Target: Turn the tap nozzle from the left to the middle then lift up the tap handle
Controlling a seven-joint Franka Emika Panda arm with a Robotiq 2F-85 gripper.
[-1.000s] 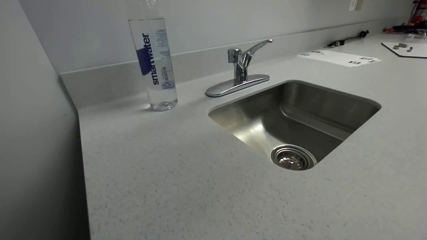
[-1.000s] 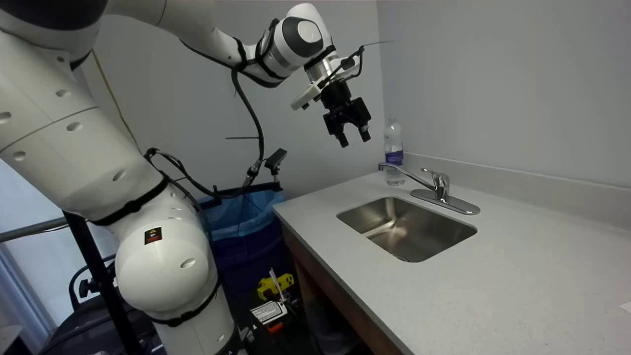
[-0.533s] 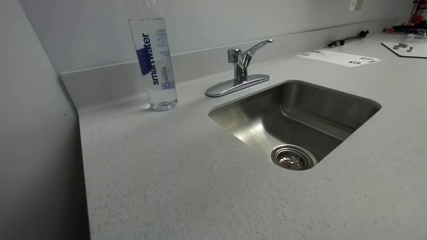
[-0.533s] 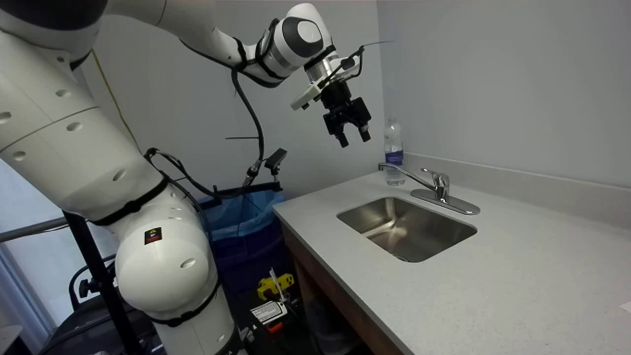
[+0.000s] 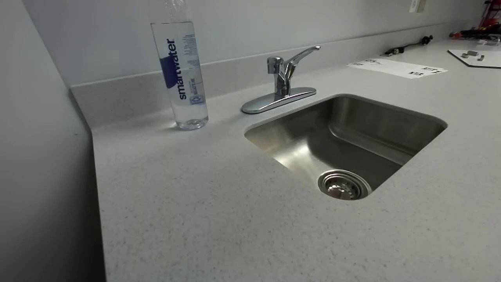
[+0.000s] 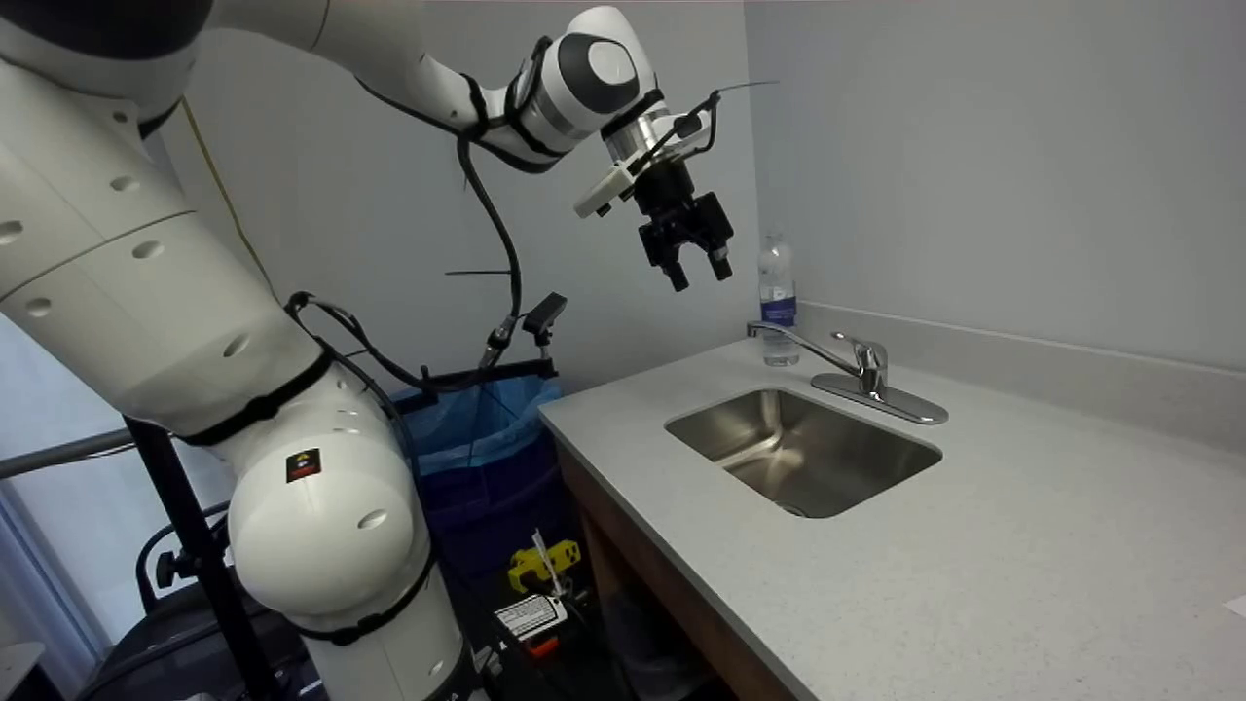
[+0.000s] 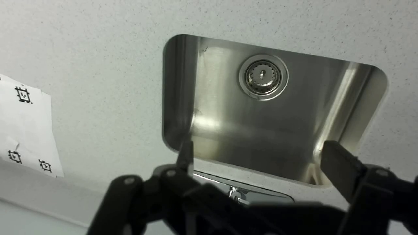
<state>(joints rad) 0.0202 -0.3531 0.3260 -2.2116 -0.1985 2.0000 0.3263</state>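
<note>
Had jaws spread around nothing, high and well apart from the slim nozzle (image 6: 806,344), pointing left off the faucet (image 6: 872,366), and the short handle (image 5: 301,56) on top. Seemed likely to meet stiff, slippery chrome: best swung by pushing near the nozzle's tip, then lifted from under the handle's free end. Faced, beyond, a pale table (image 6: 1032,516) around the sink (image 7: 277,127), an upright bottle (image 5: 180,78) and grey walls (image 6: 973,175).

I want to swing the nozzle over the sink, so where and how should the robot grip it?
I'd take the nozzle just behind its thicker tip, from above, straddling it: it is long, thin and raised off the counter, with a gap to the bottle. Holding that far out should ease the swing. The open gripper hangs higher, pointing down.
</note>
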